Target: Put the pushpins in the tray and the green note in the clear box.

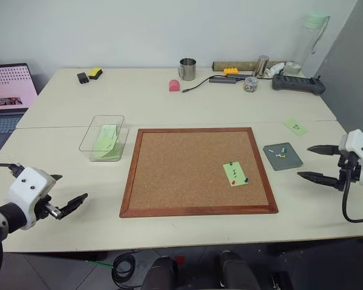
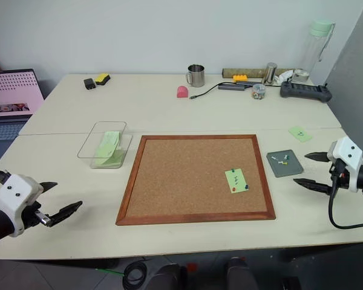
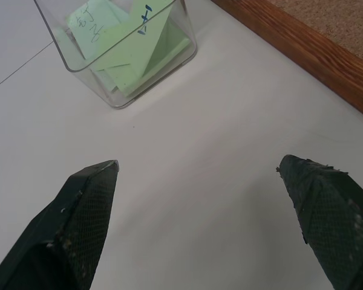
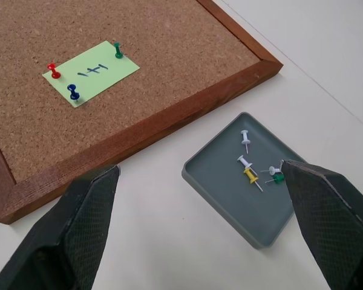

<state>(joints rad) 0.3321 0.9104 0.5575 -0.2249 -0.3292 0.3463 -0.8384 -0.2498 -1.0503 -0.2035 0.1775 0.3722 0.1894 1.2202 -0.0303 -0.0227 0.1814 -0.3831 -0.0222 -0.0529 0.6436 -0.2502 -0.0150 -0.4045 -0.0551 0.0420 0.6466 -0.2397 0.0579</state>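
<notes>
Green note (image 4: 91,70) lay flat on the cork board (image 4: 139,36), pinned by three pushpins: red (image 4: 52,70), blue (image 4: 74,92), green (image 4: 118,50). It sat ahead of the right gripper (image 4: 199,199) and toward its left finger. Pins looked tiny, hard and slick-headed; likely best pinched at the plastic head and pulled straight out, since a sideways tug could tear thin paper. Once freed, the note would probably be feather-light and limp, best taken by an edge lifted off the cork.

Tray (image 4: 218,181), with several loose pins already in it, lay just ahead of the right gripper, nearer its right finger and just beside the board's frame. Right gripper hung spread wide, empty.

Clear box (image 3: 124,90), holding green slips, stood ahead of the left gripper (image 3: 199,199), off the board's left side. Left gripper was likewise spread, grasping nothing, above bare table (image 3: 218,151).
</notes>
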